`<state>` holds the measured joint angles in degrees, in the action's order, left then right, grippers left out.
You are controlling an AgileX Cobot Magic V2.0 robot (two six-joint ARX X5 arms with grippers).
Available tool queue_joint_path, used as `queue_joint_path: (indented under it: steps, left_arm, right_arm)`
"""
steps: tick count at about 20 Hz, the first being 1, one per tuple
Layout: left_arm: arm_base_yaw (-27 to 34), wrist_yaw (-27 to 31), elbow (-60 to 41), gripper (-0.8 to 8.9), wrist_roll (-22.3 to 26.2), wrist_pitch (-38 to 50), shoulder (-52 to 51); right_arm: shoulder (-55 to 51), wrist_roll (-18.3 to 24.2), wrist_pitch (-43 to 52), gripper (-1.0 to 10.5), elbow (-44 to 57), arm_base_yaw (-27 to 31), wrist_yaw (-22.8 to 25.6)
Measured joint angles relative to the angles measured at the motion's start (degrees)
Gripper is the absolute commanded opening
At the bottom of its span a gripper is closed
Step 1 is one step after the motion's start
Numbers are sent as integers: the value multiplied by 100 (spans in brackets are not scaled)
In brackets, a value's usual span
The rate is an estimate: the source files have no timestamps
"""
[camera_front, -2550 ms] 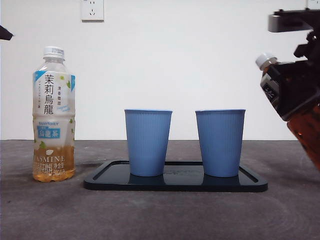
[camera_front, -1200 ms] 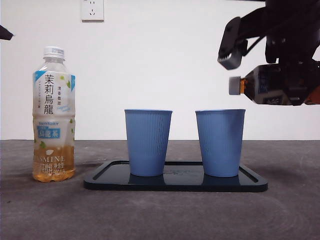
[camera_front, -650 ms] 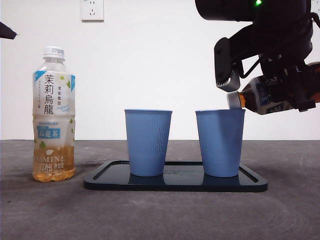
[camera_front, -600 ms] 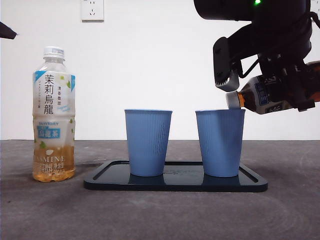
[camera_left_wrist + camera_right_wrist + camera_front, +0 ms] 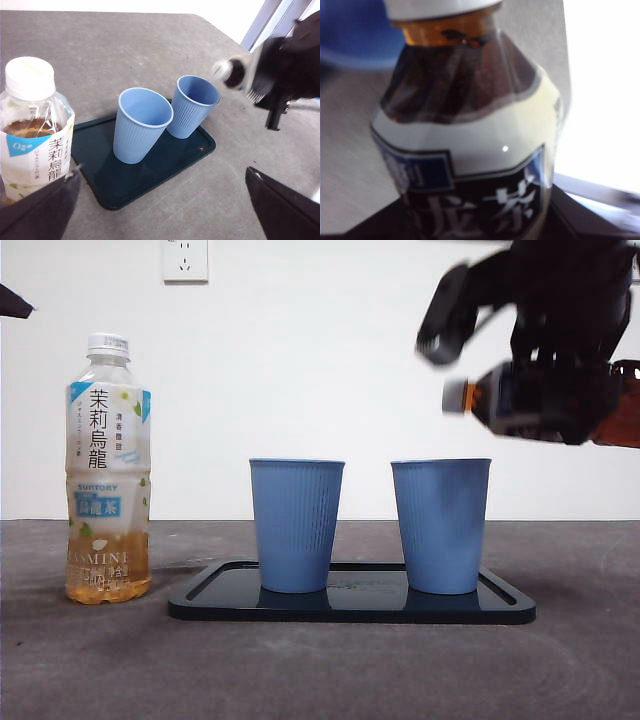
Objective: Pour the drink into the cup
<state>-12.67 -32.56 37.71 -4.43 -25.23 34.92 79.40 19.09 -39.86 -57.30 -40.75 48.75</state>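
Above the right blue cup (image 5: 441,525), the right gripper (image 5: 560,390) grasps the dark tea bottle (image 5: 540,405) by its body, lying almost level, neck toward the cup and well clear of the rim. I judge the plastic bottle smooth and a little soft, heavy with liquid, so holding the labelled middle seems best. Beside the jasmine bottle (image 5: 32,130), the left gripper (image 5: 160,210) waits with jaws apart.

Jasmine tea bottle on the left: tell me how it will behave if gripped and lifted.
The tea bottle looks light for its size: only its lower part holds liquid. Its thin clear wall would probably flex under a squeeze, and the glossy label may be slippery. Tall and narrow, it could tip if pushed near the cap.
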Motion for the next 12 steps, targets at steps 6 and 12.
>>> queue_joint_path:
  steps: [6, 12]
  left_arm:
    - [0, -2, 0, 528, 0, 2, 0]
    - [0, 0, 0, 528, 0, -4, 0]
  right_arm:
    - [-1314, -1270, 439, 149, 127, 887, -1880]
    - [-2743, -1823, 2345, 149, 1729, 1628, -3003]
